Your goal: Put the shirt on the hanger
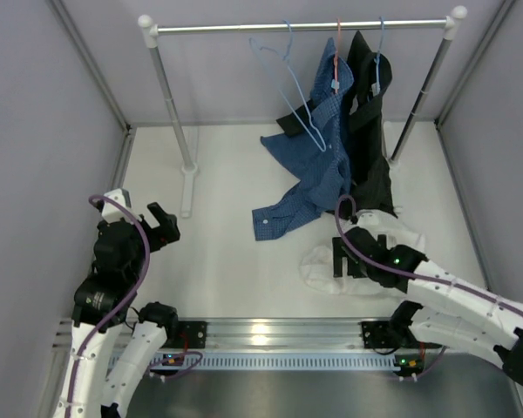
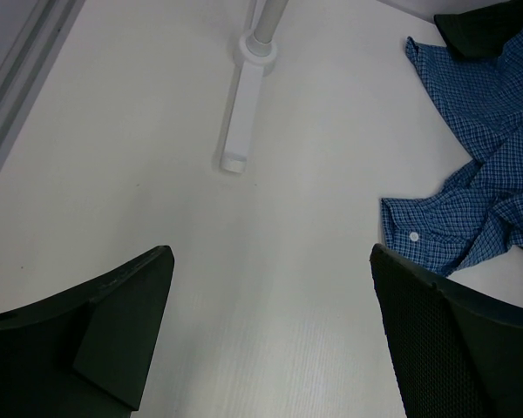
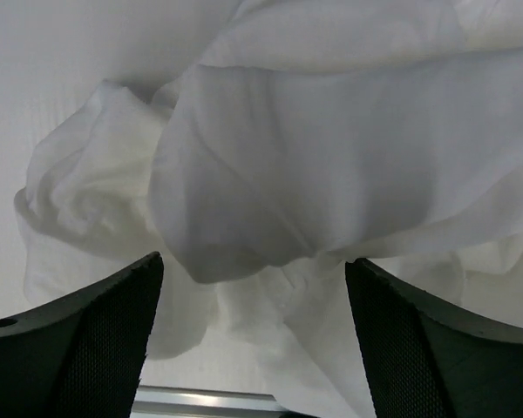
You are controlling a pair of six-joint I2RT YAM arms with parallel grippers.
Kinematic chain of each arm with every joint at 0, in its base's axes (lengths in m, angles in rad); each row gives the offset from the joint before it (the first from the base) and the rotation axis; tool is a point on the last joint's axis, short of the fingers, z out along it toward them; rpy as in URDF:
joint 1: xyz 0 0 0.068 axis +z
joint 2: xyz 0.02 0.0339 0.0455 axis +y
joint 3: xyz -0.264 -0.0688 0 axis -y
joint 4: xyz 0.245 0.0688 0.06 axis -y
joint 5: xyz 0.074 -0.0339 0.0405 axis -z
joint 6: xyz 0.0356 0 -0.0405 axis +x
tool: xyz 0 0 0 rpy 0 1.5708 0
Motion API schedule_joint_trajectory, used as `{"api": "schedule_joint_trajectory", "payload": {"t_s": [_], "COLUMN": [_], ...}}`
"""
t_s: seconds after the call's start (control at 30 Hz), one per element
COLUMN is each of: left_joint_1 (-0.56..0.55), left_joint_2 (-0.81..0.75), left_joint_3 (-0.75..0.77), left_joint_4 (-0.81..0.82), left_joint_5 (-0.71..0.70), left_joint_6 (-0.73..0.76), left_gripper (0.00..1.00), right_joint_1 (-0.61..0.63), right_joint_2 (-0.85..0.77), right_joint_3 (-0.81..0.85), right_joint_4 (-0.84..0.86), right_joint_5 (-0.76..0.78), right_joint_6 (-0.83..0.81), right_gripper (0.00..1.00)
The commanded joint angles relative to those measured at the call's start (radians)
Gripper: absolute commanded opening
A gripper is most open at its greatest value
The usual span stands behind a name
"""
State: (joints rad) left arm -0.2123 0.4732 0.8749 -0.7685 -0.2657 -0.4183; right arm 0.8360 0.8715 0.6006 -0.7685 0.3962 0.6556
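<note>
The white shirt (image 1: pixel 318 266) lies crumpled on the table at the near right, and its folds fill the right wrist view (image 3: pixel 314 157). My right gripper (image 1: pixel 342 259) hovers low over it, jaws open, one finger on each side of a hanging fold (image 3: pixel 253 261); nothing is clamped. The light-blue wire hanger (image 1: pixel 292 65) hangs bare on the rack's rod at the back, far from both grippers. At the near left, my left gripper (image 1: pixel 166 225) is open above bare table (image 2: pixel 270 250), holding nothing.
A blue checked shirt (image 1: pixel 318 165) (image 2: pixel 479 174) hangs from a red hanger (image 1: pixel 336 52) and trails onto the table. A black garment (image 1: pixel 366 131) hangs beside it on a darker blue hanger (image 1: pixel 379 61). The rack's left foot (image 1: pixel 188 187) (image 2: pixel 240 113) stands ahead of the left gripper. Walls enclose three sides.
</note>
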Motion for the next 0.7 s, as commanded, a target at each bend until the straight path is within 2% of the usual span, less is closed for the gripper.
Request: {"api": "schedule_joint_trajectory", "payload": {"t_s": [0.0,0.03,0.07,0.13,0.17,0.33,0.47,0.6,0.67], "left_joint_1": [-0.006,-0.006,-0.007,-0.012,-0.015,-0.016,-0.016,-0.016,-0.016], "left_joint_2": [-0.001,-0.002,-0.004,-0.007,-0.01,-0.015,-0.027,-0.057,-0.088], "left_joint_3": [-0.002,-0.002,-0.004,-0.005,-0.005,-0.005,-0.004,0.001,0.001], "left_joint_4": [0.049,0.049,0.049,0.048,0.048,0.048,0.048,0.046,0.046], "left_joint_5": [0.008,0.006,0.006,0.002,0.0,-0.003,-0.012,-0.042,-0.058], "left_joint_6": [-0.01,-0.01,-0.01,-0.011,-0.013,-0.011,-0.007,-0.01,-0.01], "left_gripper": [0.98,0.98,0.98,0.98,0.98,0.98,0.98,0.98,0.98], "right_joint_1": [0.028,0.032,0.041,0.07,0.122,0.287,0.414,0.439,0.439], "right_joint_2": [0.122,0.174,0.191,0.21,0.213,0.19,0.185,0.179,0.17], "right_joint_3": [0.01,0.011,0.021,0.039,0.053,0.221,0.393,0.499,0.536], "right_joint_4": [0.175,0.202,0.216,0.235,0.23,0.198,0.216,0.259,0.268], "right_joint_5": [0.133,0.144,0.153,0.159,0.17,0.165,0.044,-0.061,-0.063], "right_joint_6": [0.09,0.095,0.098,0.096,0.096,0.07,0.026,-0.005,0.001], "right_gripper": [0.8,0.72,0.51,0.25,0.0,0.0,0.0,0.0,0.0]}}
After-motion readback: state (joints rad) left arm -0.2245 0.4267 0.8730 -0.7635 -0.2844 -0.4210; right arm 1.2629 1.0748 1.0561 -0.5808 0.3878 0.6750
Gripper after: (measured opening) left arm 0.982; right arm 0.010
